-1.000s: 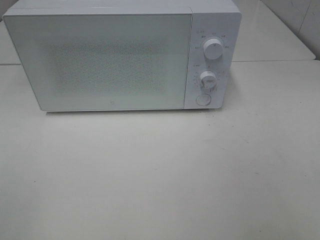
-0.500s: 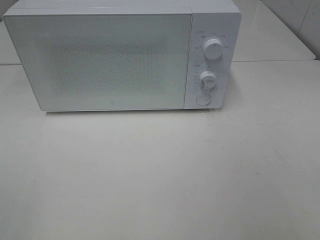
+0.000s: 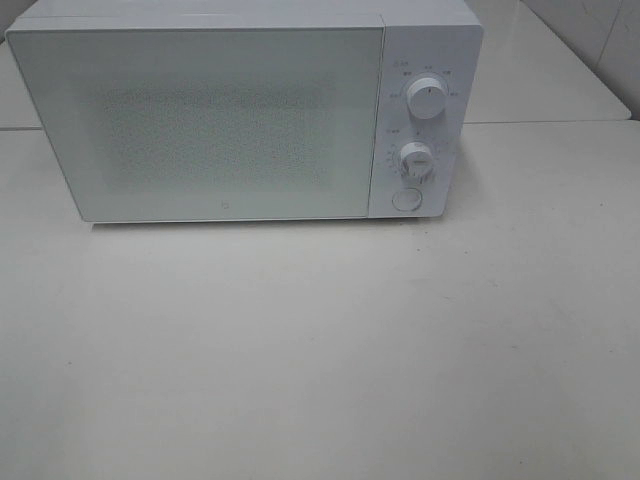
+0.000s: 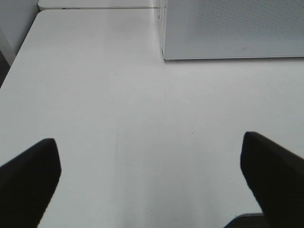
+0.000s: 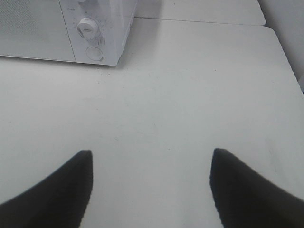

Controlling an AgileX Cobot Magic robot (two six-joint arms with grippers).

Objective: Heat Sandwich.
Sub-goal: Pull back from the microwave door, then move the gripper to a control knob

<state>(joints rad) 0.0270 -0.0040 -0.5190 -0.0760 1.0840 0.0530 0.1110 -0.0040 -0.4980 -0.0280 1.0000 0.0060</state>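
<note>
Because the door of the microwave sits shut flush across its front, the high view shows no sandwich anywhere. None lies on the table, and the speckled door panel is too cloudy to tell whether it is inside. On the strip right of the door are 2 dials, the upper knob above the lower knob, with 1 round button under them. That button is probably the door release, set low where a fingertip can press it. Neither arm reaches into this view.

From the left wrist, the left gripper hangs over bare table with its 2 dark fingers spread wide and nothing between them. It faces the microwave's lower left front corner from well back. That looks like a parked, ready pose, not a reach.

From the right wrist, the right gripper is likewise released and empty, its fingers parted over the table. It looks toward the control side of the microwave, where the lower knob and round button show. This arm seems the better placed to press the button or turn a dial. No sandwich shows here either.

By my reading, the task is either at its very start or waiting on the oven, and I cannot say which
</note>
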